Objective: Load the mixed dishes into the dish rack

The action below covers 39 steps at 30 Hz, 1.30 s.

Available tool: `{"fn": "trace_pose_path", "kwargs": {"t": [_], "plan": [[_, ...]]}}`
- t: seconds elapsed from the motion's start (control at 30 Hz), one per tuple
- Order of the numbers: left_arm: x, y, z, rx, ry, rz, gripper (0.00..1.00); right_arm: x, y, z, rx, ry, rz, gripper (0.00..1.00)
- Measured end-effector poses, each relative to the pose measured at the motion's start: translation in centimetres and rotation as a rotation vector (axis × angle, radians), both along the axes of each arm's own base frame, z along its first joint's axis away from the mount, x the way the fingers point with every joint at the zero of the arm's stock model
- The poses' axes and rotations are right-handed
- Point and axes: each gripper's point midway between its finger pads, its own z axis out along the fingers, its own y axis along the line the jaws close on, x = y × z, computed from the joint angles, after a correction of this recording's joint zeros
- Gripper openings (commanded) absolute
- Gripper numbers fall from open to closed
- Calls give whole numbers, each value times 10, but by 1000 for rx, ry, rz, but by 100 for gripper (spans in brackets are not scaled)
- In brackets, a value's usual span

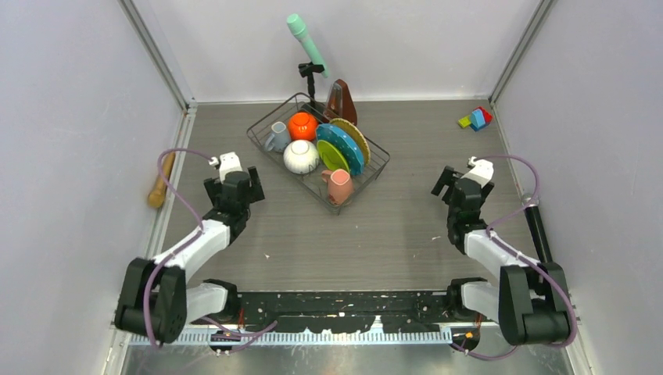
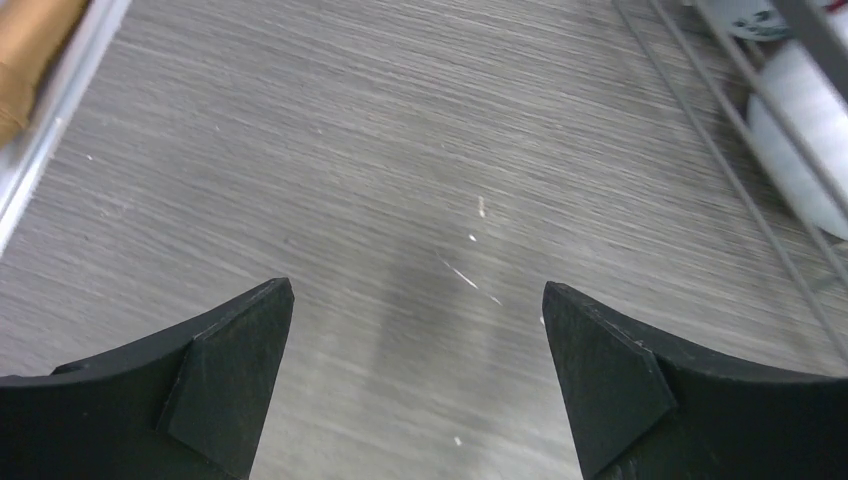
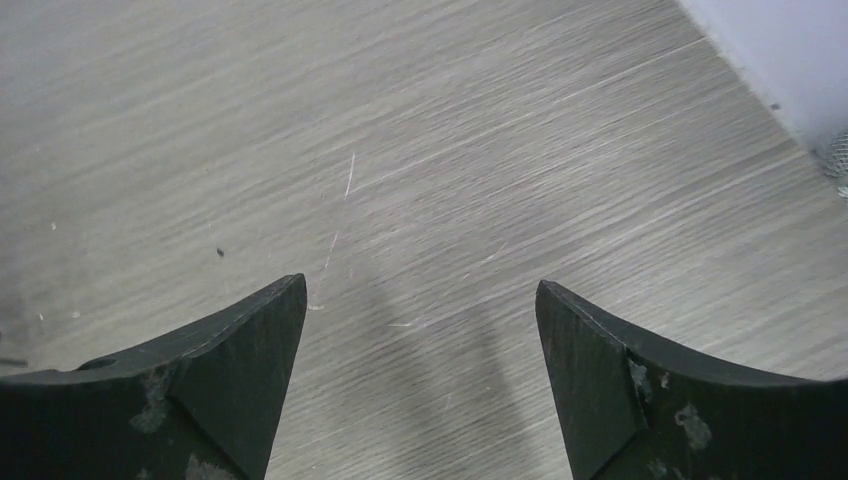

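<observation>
We see the dish rack (image 1: 374, 160) lying diagonally, its long axis running far-left to near-right. It holds the white bowl (image 1: 301, 156), the pinkish-tan mug (image 1: 339, 186) at its near end and the blue plate (image 1: 342, 147) on edge. The left gripper (image 2: 415, 290) hovers near the rack's left side, jaws spread and empty. The right gripper (image 3: 420, 285), likewise spread, hangs well right of it.

My top camera looks down from high above the near edge over the whole table (image 1: 391, 226). Both wrist cameras face the table closely; only the left one shares the rack (image 1: 371, 164) with it.
</observation>
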Motion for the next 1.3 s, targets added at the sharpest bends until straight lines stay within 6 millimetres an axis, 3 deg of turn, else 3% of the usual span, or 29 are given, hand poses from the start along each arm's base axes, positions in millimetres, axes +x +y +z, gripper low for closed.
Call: {"fn": "trace_pose_path", "kwargs": {"t": [0.13,0.27,0.43,0.47,0.57,0.73,1.3], "plan": [[17,13,-22,126,-31,11,100,4,5,-24,-30,28,54,92],[14,25,-54,222,2,-16,100,17,3,-32,-59,9,54,92],[30,35,-54,209,-62,-38,97,23,-6,-69,-62,59,28,90],[33,36,-53,199,-77,-49,96,22,-8,-73,-60,72,28,95],[47,31,-49,164,-137,-107,99,27,-8,-70,-54,60,37,99],[51,23,-51,140,-146,-157,100,35,-5,-60,-49,24,52,100],[52,19,-50,130,-155,-181,100,37,-4,-58,-46,10,61,100]]}}
